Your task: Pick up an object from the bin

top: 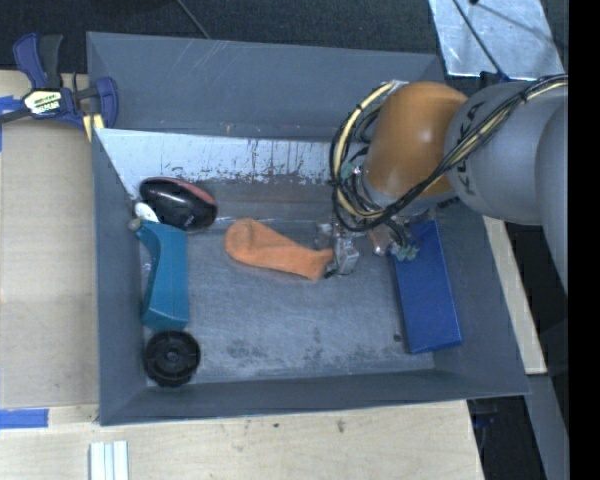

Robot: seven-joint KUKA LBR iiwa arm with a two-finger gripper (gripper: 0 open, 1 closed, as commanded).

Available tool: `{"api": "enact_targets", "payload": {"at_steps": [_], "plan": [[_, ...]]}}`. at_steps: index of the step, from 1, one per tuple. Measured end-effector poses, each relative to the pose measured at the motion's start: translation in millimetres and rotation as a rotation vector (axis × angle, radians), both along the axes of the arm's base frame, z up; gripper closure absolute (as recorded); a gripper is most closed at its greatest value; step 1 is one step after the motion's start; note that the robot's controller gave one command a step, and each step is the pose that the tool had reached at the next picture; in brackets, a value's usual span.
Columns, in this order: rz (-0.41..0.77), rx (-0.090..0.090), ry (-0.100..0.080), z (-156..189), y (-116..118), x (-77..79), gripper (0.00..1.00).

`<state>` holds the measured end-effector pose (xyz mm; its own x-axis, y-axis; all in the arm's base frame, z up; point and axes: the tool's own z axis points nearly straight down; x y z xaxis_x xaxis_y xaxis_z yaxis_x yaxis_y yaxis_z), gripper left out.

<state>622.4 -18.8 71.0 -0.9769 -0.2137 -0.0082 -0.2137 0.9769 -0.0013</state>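
Arm [500,158] overhangs; gripper [338,255] sits at orange cloth's [270,248] right end (open or closed, cannot tell); best pinch a fold, lift straight.

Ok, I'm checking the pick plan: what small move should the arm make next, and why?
Probably ease straight down and grip the orange cloth. The gripper sits at the cloth's end nearer the blue block, mid-bin, and the block lies apart, so nothing seems to crowd it.
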Motion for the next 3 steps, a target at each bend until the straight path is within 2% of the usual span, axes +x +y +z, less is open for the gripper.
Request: {"api": "enact_targets", "payload": {"at_steps": [1, 2, 3], "plan": [[0.031, 0.0, -0.001, 0, -7, 1.2, 1.0], [0.04, 0.0, 0.011, 53, -11, -2.5, 1.0], [0.007, -0.001, -0.003, 80, -8, 2.2, 1.0]]}}
